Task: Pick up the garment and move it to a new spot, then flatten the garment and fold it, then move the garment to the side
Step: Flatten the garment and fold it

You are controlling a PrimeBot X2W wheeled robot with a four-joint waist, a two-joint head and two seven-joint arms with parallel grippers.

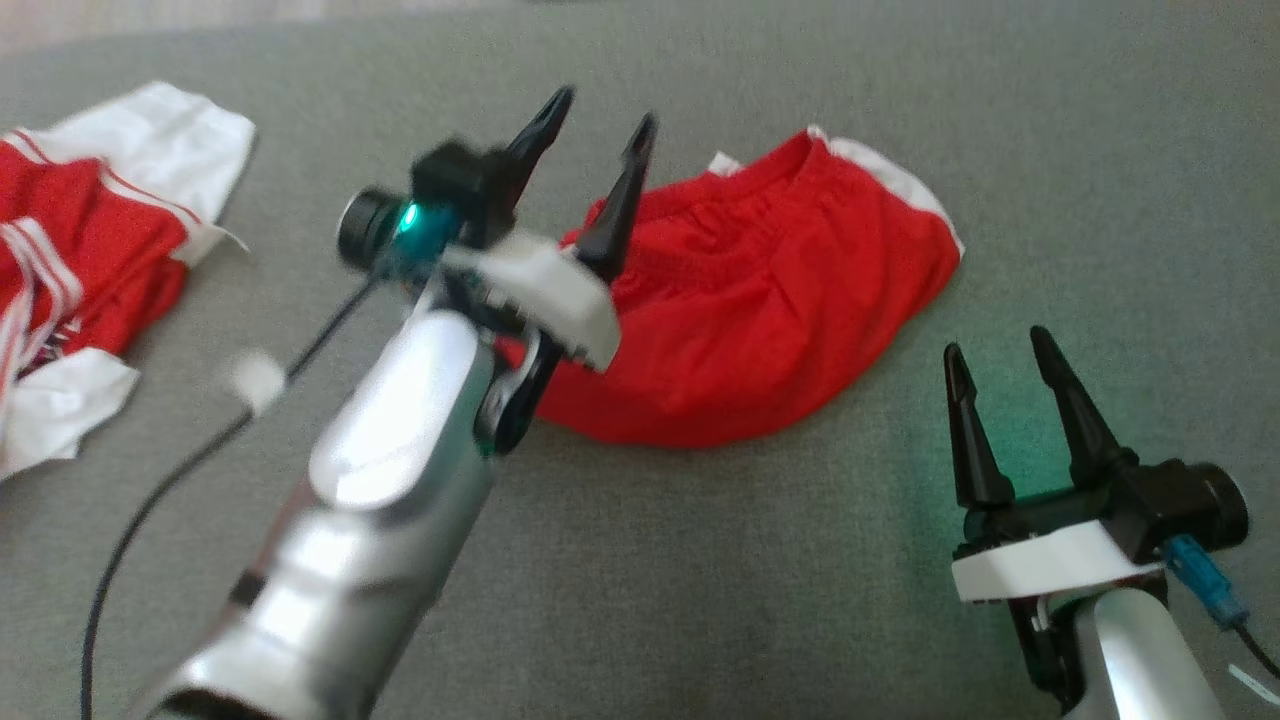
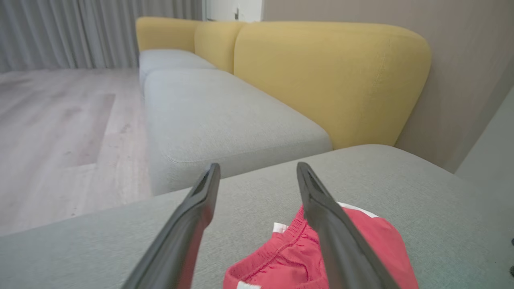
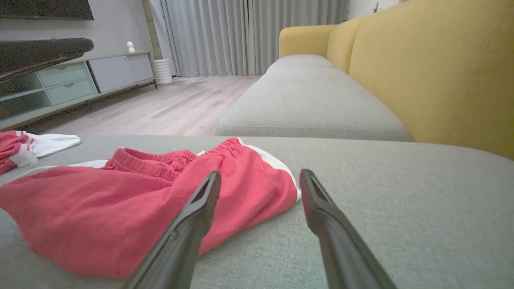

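Garment (image 1: 760, 310) — red shorts, white trim — crumpled on grey sofa cushion (image 1: 700, 560), just past centre toward 1 o'clock. Second red-and-white heap (image 1: 90, 260) at 9 o'clock, well apart. Left pincer (image 1: 603, 108) spread, empty, raised over the shorts' 9 o'clock edge; right pincer (image 1: 996, 343) spread, empty, near at 4 o'clock. Yellow backrest (image 2: 329, 76), pale wood floor (image 2: 60, 120), grey curtains (image 3: 249, 36), low cabinet (image 3: 80, 76) beyond.

left pincer (image 1: 604, 110) raised on its silver forearm (image 1: 400, 420), fingers spread wide (slightly blurred), right pincer (image 1: 996, 345) low at lower right, fingers parted, both empty
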